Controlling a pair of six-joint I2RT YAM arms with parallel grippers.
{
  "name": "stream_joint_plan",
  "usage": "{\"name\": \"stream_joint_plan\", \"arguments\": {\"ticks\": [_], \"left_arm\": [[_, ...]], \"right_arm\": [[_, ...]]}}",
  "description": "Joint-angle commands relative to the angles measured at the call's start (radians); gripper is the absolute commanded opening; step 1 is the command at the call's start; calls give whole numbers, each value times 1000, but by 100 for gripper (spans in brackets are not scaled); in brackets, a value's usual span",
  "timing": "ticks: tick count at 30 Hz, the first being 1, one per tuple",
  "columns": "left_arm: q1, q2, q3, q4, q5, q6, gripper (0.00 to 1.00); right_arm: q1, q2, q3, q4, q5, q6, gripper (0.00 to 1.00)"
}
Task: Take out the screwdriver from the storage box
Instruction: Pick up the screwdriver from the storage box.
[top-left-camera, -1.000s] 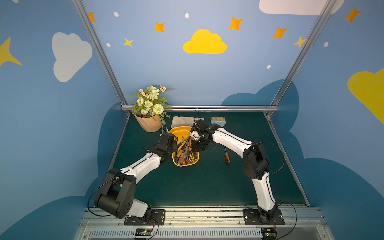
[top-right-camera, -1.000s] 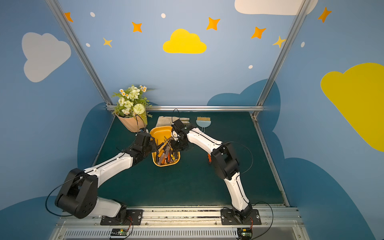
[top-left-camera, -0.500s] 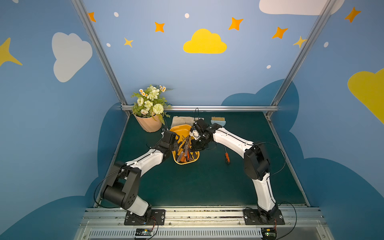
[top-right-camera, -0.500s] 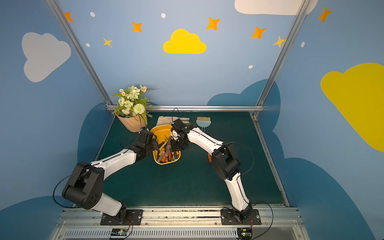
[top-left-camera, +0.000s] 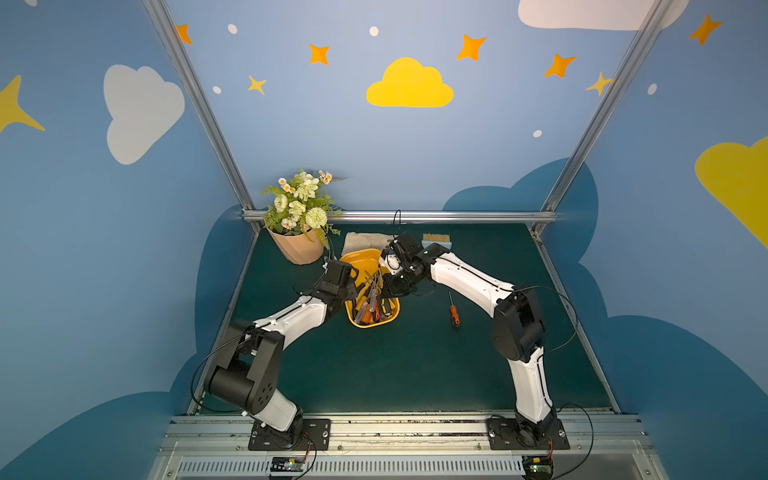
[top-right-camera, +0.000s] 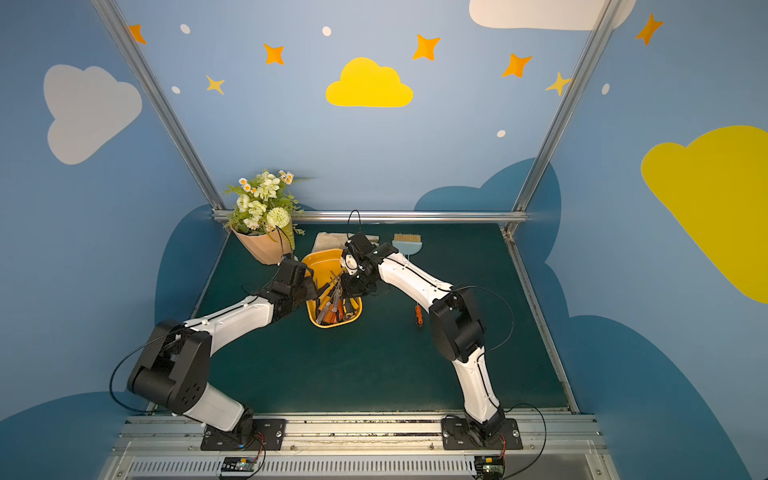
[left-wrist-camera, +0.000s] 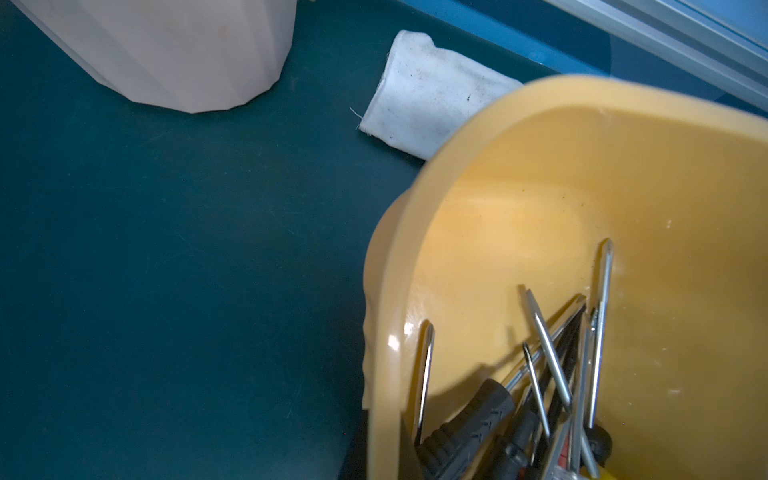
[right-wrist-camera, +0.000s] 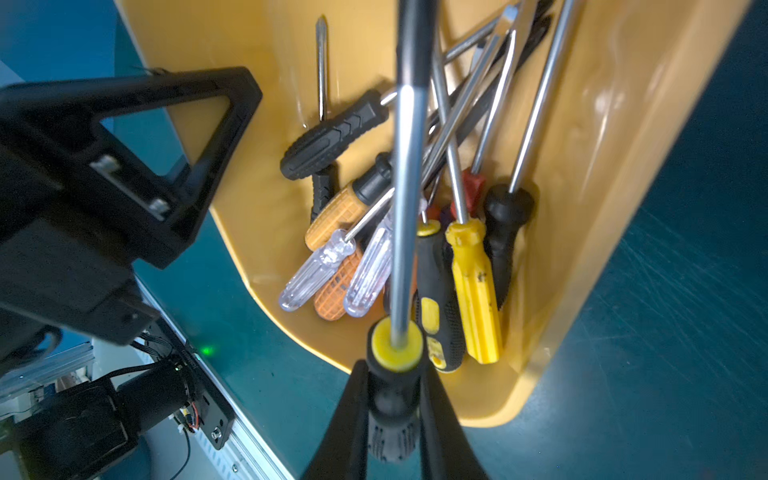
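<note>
Now noting the right gripper (right-wrist-camera: 395, 370) pinching a screwdriver (right-wrist-camera: 404, 232) by its black handle, just behind the yellow collar, with one finger (right-wrist-camera: 353, 419) pressing on each side. Seeing the bare steel shaft running straight out ahead of the fingertips, across the storage box (right-wrist-camera: 602, 166). Placing the box below and ahead of this gripper, tilted, with the other screwdrivers (right-wrist-camera: 473, 286) heaping at its lower end just past the fingertips: clear, orange, yellow and black handles, shafts crossing. Not managing to tell whether the held shaft is touching that heap.

Finding the same arrangement in both top views: right gripper (top-left-camera: 391, 286) (top-right-camera: 353, 286) hanging over the box rim (top-left-camera: 376, 325) (top-right-camera: 332, 325) on its own side.

Reading the left gripper (top-left-camera: 354, 289) as pressed together at the opposite rim, one black finger (right-wrist-camera: 195, 137) sitting against the box wall. Not managing to tell whether the wall is being pinched between its fingers.

Noting one orange-handled screwdriver (top-left-camera: 454, 312) lying on the green mat (top-left-camera: 415, 365), to the right of the right gripper on the side away from the box, well apart from both.
</note>
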Motion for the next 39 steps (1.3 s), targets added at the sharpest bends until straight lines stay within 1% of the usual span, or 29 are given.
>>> {"name": "stream_joint_plan", "arguments": {"ticks": [1,6,10,15,19,23,25,28,33,39], "left_arm": [[2,-7,29,70,26,-30,3],[3,1,32,75,59,-40,3],[3,9,41,70,68,-43,2],[3,32,66,65,64,-36,3],[3,50,90,54,70,-36,2],[3,58,91,50,69,-39,2],[3,62,92,42,72,-39,2],[4,63,91,35,75,-42,3],[3,66,94,26,72,-40,2],[4,68,98,20,77,-40,2]], "right_arm": [[-3,21,23,51,-40,27,0],[-7,71,69,25,-64,26,0],[-7,73,64,26,-69,27,0],[-16,43,64,23,-61,17,0],[-39,-18,33,11,-47,-2,0],[-88,-105,-31,-20,-30,-39,0],[-126,-141,-56,-68,-39,-65,0],[-176,-200,-107,-137,22,-102,0],[-259,-296,-227,-182,85,-158,0],[-382,-317,-329,-252,113,-201,0]]}}
